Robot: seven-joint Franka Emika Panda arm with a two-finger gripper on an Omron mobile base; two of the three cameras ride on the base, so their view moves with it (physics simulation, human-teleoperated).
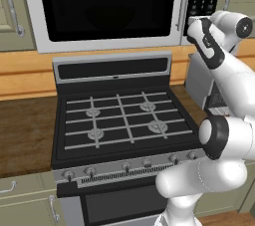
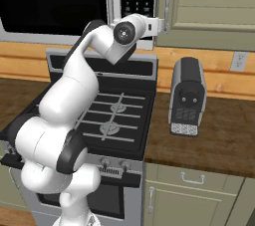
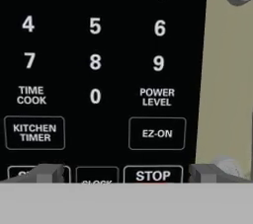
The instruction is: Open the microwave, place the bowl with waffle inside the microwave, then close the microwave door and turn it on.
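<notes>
The microwave (image 1: 107, 8) hangs above the gas stove (image 1: 122, 120) with the microwave door (image 1: 104, 3) shut flush, so I judge loading is done and only switching on remains; bowl and waffle cannot be made out behind the dark glass. The arm reaches up to the black button panel (image 3: 99, 70) at the right. The pincer (image 3: 126, 173) stands released, tips spread, one finger (image 3: 47, 172) right by the lower-left key, likely start.
</notes>
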